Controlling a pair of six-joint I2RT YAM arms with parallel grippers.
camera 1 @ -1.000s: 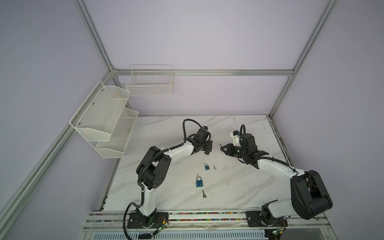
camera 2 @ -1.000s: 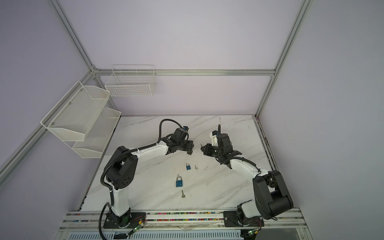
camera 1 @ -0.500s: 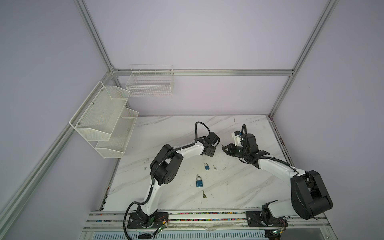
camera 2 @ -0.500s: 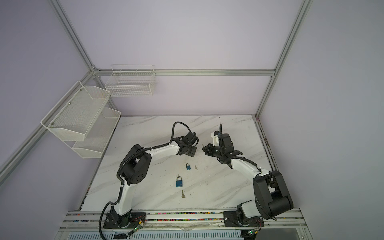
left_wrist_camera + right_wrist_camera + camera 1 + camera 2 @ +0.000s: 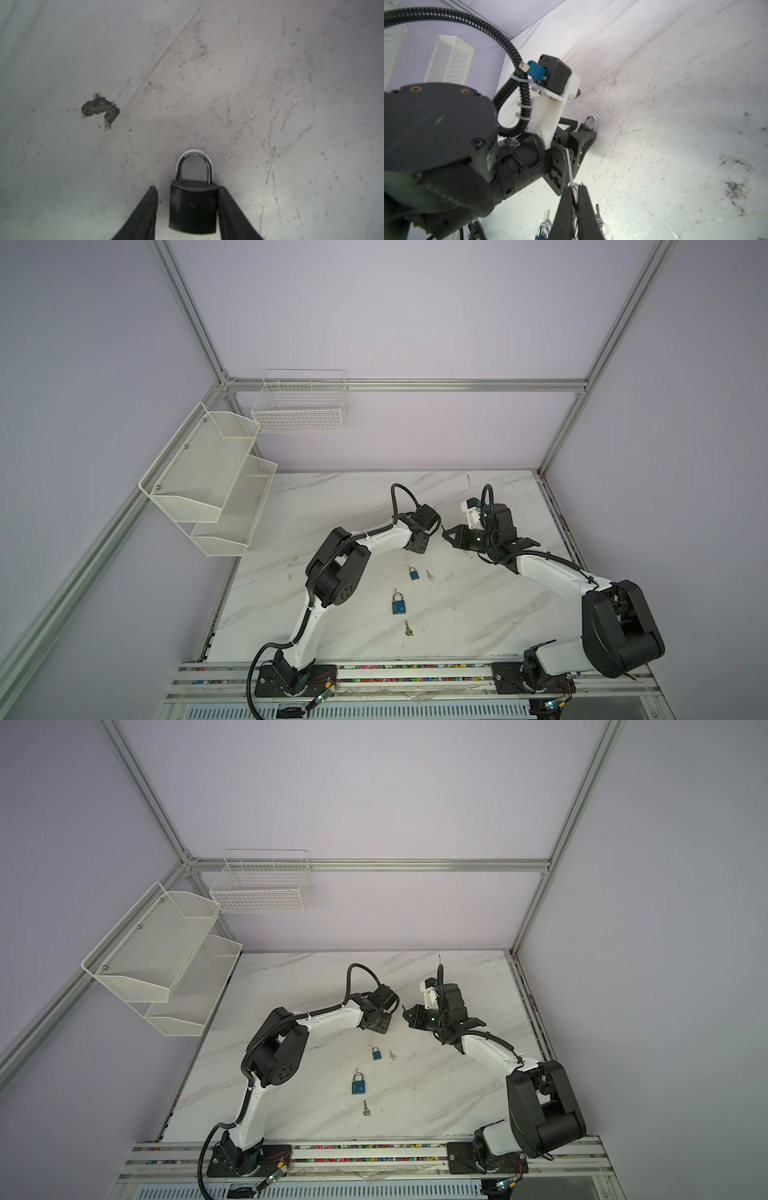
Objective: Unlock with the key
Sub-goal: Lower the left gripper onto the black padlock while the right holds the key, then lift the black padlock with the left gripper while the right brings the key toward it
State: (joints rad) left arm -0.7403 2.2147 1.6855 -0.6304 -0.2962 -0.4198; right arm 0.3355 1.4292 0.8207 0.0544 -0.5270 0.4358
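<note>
Left wrist view: the left gripper [image 5: 188, 188] points at the marble table [image 5: 270, 62] with its 2 fingers [image 5: 145, 209] on either side of a black padlock [image 5: 193, 209], whose silver shackle [image 5: 194, 158] reaches past the fingertips toward the tabletop. 1 finger touches the side of the lock body and the other stands just off it with a thin gap, so the jaws are narrow around the lock without pinching it. I cannot tell whether the lock rests on the table. A dark chip [image 5: 99, 110] marks the surface nearby. In the right wrist view the right gripper [image 5: 574, 188] is clamped tight on a key [image 5: 569, 166], whose thin silver blade sticks out past the fingertips toward the left arm's wrist. In both top views the 2 grippers face each other just right of the frame's centre, near but apart. Below them, toward the lower middle of the frame, lie a small blue padlock [image 5: 413, 573] with a small loose key [image 5: 429, 574] just to its right, then a large blue padlock [image 5: 397, 603], and a second loose key [image 5: 408, 628] lowest. White mesh shelves [image 5: 208, 472] hang at the left of the frame, and a wire basket [image 5: 299, 406] hangs on the back wall.
</note>
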